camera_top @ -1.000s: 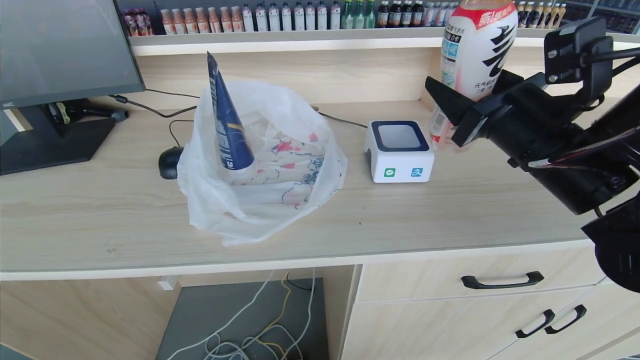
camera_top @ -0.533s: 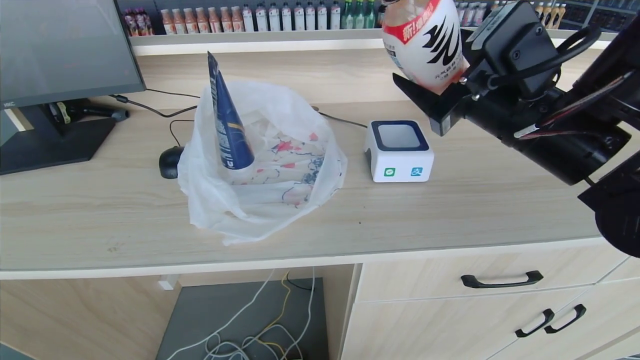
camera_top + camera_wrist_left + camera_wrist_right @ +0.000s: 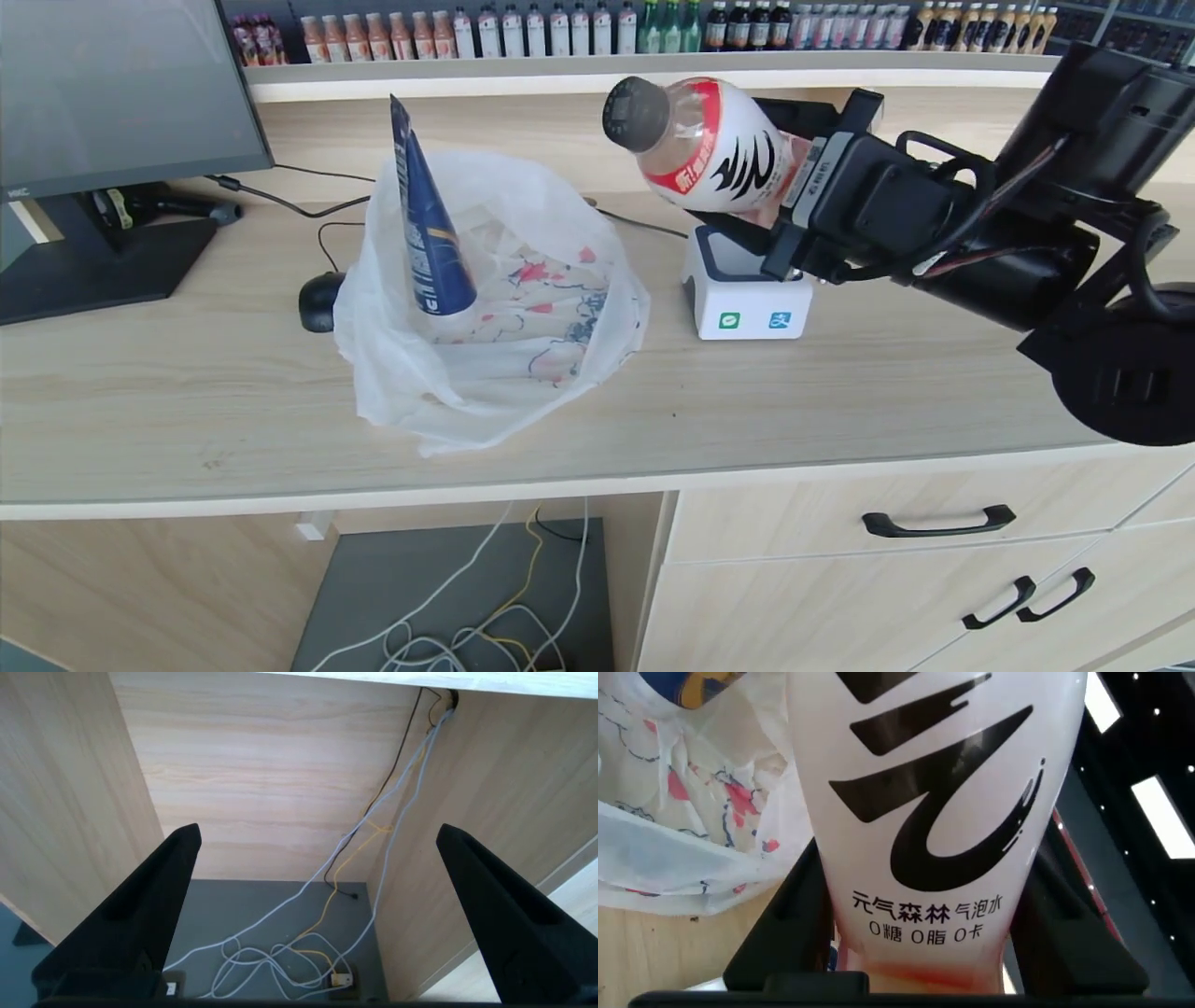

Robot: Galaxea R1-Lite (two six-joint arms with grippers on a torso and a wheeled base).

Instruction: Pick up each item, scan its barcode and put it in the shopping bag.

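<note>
Right tool (image 3: 758, 173) grips the bottle (image 3: 705, 140) tilted above the scanner (image 3: 747, 313) (shopping bag (image 3: 485, 317) open just beside); left tool (image 3: 318, 835) gapes.

Bag (image 3: 485, 308) mid-counter (image 3: 840, 401), tube (image 3: 425, 224) upright inside. Mouse (image 3: 317, 303) just beside bag's left; monitor (image 3: 121, 84) farther left, at back. Scanner (image 3: 747, 308) right of bag, apart. Bottle (image 3: 709, 145) in right gripper (image 3: 758, 168), sideways over scanner, cap toward bag. Drinks shelf (image 3: 597, 28) behind counter. Drawers (image 3: 934, 532) below right. Left gripper (image 3: 318, 905) in front of counter, facing cables (image 3: 280, 961) under it.
</note>
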